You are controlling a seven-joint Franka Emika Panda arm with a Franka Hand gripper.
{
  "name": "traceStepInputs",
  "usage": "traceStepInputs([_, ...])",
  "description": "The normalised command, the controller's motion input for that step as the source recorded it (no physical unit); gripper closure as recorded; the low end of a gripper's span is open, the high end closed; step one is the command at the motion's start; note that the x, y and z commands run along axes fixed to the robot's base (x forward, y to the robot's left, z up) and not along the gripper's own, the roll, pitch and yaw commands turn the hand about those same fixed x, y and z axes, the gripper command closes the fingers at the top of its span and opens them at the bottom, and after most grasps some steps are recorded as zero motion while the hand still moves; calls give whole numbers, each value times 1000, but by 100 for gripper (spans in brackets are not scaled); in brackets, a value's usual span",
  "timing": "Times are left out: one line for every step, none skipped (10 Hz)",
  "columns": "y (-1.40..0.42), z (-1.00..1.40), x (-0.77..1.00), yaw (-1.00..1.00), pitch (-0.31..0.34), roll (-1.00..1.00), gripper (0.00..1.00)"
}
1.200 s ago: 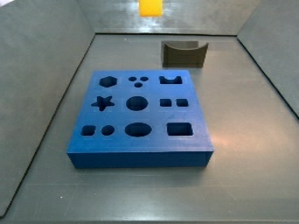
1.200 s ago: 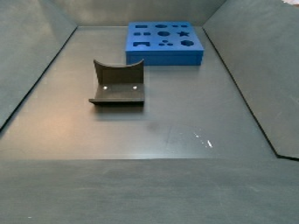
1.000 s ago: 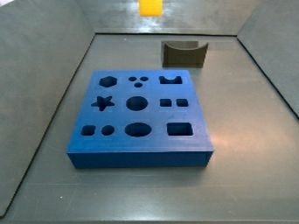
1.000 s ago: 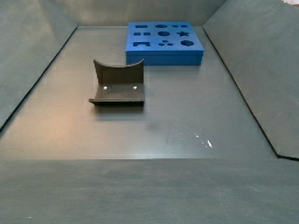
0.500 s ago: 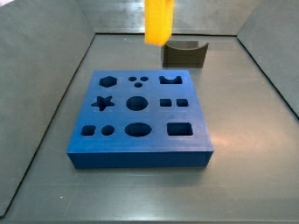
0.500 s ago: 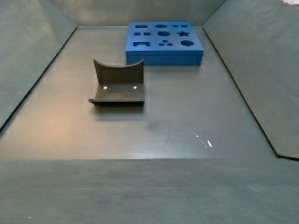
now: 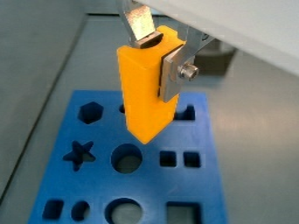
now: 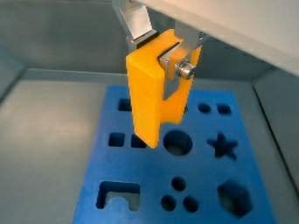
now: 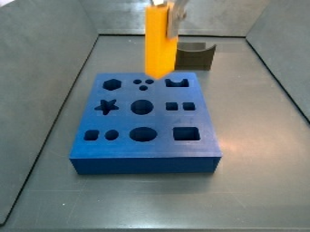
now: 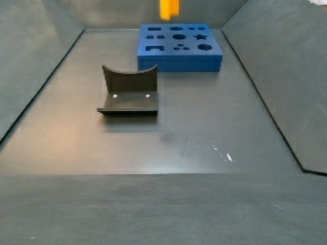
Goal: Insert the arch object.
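Observation:
My gripper (image 7: 159,54) is shut on the arch object (image 7: 147,87), a smooth bright orange-yellow block that hangs upright between the silver fingers (image 8: 177,61). It also shows in both side views (image 9: 160,41) (image 10: 169,8). It hangs above the blue board (image 9: 145,122), over the board's far part, near the arch-shaped hole (image 9: 179,82). It is not touching the board. The board (image 7: 128,166) (image 8: 176,175) has star, round, square and hexagon holes. In a side view the board (image 10: 181,46) lies at the far end of the floor.
The dark grey-brown block with a curved notch (image 9: 193,54) stands on the floor behind the board; in a side view it (image 10: 129,91) sits mid-floor. Grey walls slope up around the floor on all sides.
The gripper has come down with the orange-yellow arch object, from the top edge of the side view to just above the board's far part. The board and the dark block have not moved.

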Motion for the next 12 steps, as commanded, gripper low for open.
traceStepInputs([0, 0, 37, -1000, 0, 0, 100])
traceStepInputs([17, 0, 0, -977, 0, 87, 100])
traceStepInputs([0, 37, 0, -883, 0, 240, 100])
traceStepInputs([3, 0, 0, -777, 0, 304, 100])
traceStepInputs([6, 0, 0, -783, 0, 300, 100])
traceStepInputs([0, 23, 0, -851, 0, 264, 100])
traceStepInputs([17, 0, 29, -986, -43, 97, 100])
traceStepInputs([140, -3, 231, -903, -70, 27, 100])
traceStepInputs([180, -86, 377, -811, -47, 4, 100])
traceStepInputs([263, -311, 380, -697, 0, 70, 100])
traceStepInputs([334, -346, 331, -654, -4, 0, 100])
traceStepInputs([374, -380, 283, -577, -39, 23, 100])
